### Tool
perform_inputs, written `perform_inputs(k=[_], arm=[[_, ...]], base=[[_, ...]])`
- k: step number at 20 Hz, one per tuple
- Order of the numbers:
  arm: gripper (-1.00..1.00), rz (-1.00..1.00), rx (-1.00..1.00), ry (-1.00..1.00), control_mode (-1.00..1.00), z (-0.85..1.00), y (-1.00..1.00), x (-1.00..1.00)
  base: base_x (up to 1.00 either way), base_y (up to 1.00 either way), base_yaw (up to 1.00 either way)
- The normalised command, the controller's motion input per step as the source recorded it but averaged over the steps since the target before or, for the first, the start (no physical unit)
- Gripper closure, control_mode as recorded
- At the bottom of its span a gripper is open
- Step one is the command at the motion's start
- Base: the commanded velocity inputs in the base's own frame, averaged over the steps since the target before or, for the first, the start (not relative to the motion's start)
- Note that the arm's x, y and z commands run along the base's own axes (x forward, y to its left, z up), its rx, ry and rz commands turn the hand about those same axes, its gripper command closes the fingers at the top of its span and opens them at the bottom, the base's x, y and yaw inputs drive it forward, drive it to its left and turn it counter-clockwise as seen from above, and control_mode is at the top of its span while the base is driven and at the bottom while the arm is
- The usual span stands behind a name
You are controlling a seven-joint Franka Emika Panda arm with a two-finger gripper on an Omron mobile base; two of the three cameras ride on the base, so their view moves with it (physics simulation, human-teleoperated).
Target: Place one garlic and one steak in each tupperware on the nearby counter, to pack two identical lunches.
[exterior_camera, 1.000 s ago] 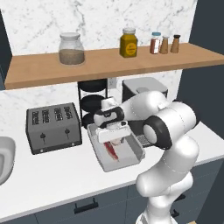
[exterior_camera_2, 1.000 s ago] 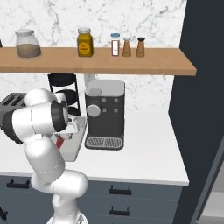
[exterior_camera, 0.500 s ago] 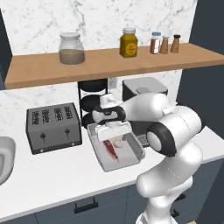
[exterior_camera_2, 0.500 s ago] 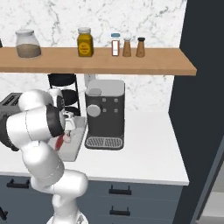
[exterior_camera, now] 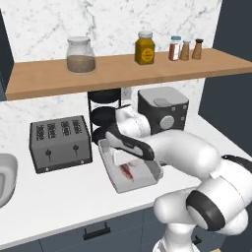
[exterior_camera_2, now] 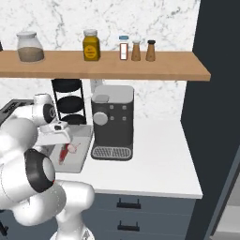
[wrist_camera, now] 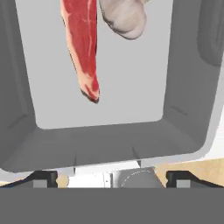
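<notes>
Counter's grey tupperware [wrist_camera: 188, 109] holds steak [wrist_camera: 83, 48], garlic [wrist_camera: 124, 17].

A wooden shelf [exterior_camera: 123, 66] runs along the marble wall, carrying a glass jar [exterior_camera: 80, 54] of brown grains, a yellow jar [exterior_camera: 145, 47] and three small spice bottles [exterior_camera: 185, 48] near its right end; below, on the white tabletop [exterior_camera: 59, 192], a grey toaster [exterior_camera: 60, 142] stands left of a black tiered rack [exterior_camera: 104, 115]; a dark coffee machine [exterior_camera_2: 112, 122] sits just right of the rack; a sink's edge [exterior_camera: 6, 177] shows at far left.
</notes>
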Motion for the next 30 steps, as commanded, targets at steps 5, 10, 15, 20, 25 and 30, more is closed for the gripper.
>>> perform_inputs(k=[5,10,15,20,25,30], arm=[[-1.00,0.00,0.04,-0.17,-1.00,0.27,-0.43,-1.00],[-1.00,0.00,0.08,-0.14,-1.00,0.65,-0.58,-1.00],[-1.00,0.02,0.08,-0.10,-1.00,0.90,-0.48,-0.97],[-1.00,0.10,0.00,-0.17,-1.00,1.00,-0.05,-0.72],[-1.00,0.05,0.00,-0.16,-1.00,0.52,-0.02,-0.41],[-1.00,0.00,0.00,0.00,-1.00,0.00,0.00,0.00]], base=[[0.00,0.00,0.00],[0.00,0.00,0.00],[0.00,0.00,0.00],[0.00,0.00,0.00],[0.00,0.00,0.00],[0.00,0.00,0.00]])
